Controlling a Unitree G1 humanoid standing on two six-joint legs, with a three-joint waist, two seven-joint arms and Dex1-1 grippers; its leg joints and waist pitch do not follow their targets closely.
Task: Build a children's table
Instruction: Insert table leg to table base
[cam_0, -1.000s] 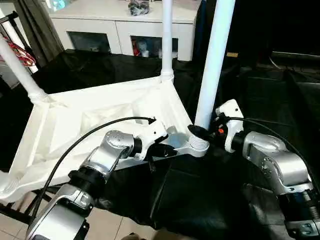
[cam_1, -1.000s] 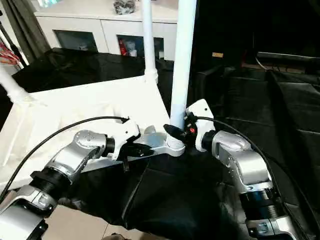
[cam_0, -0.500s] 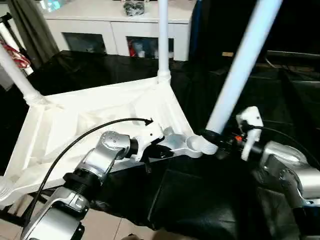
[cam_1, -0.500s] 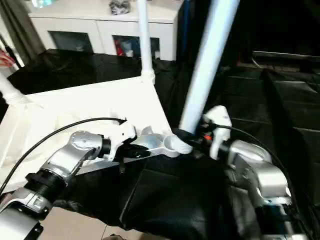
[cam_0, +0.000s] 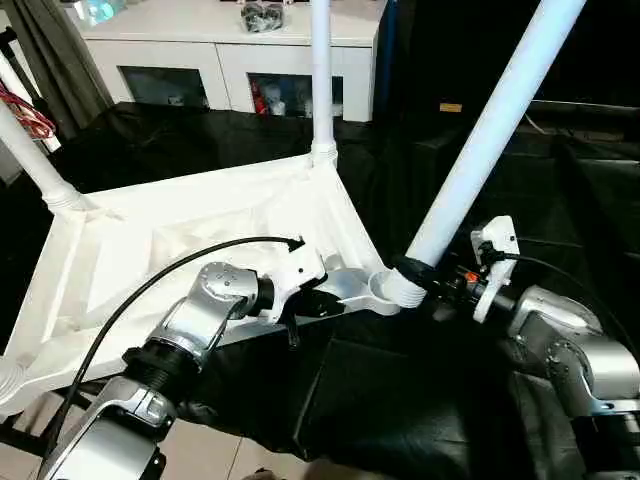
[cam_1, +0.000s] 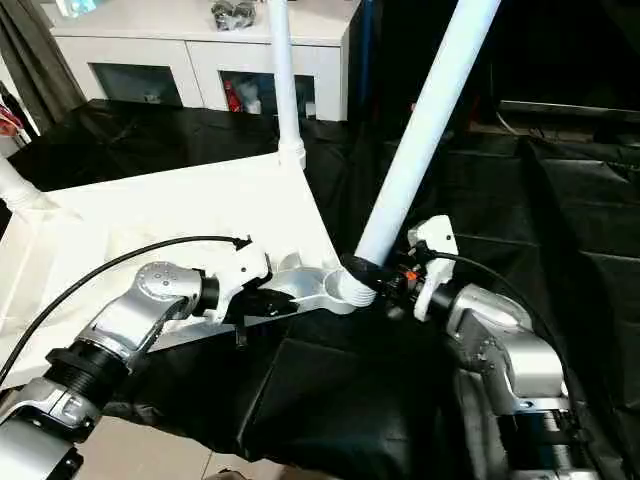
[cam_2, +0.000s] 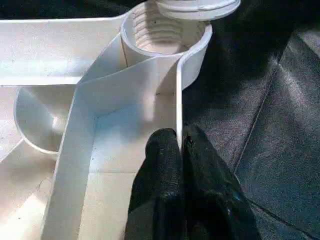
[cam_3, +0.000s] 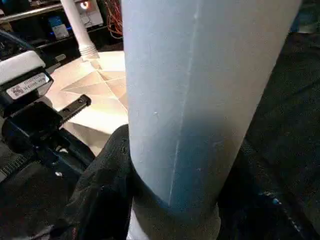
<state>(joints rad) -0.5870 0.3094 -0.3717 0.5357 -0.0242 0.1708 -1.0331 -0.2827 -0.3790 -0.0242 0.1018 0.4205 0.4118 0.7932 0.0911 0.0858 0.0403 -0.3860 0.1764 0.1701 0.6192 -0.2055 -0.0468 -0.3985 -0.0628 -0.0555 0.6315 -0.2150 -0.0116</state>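
1. Tabletop (cam_0: 190, 240) upside down on black cloth (cam_0: 400, 400), two legs upright in sockets.
2. Left gripper (cam_2: 181, 150) clenched on tabletop rim by near corner socket (cam_2: 167, 30).
3. Right gripper (cam_0: 420, 277) grasping tilted leg (cam_0: 490, 130), its end at that socket.

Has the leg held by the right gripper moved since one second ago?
Yes. The leg now tilts rightward, judged against the upright far leg; before, both stood nearly parallel. Its foot stays by the corner socket.
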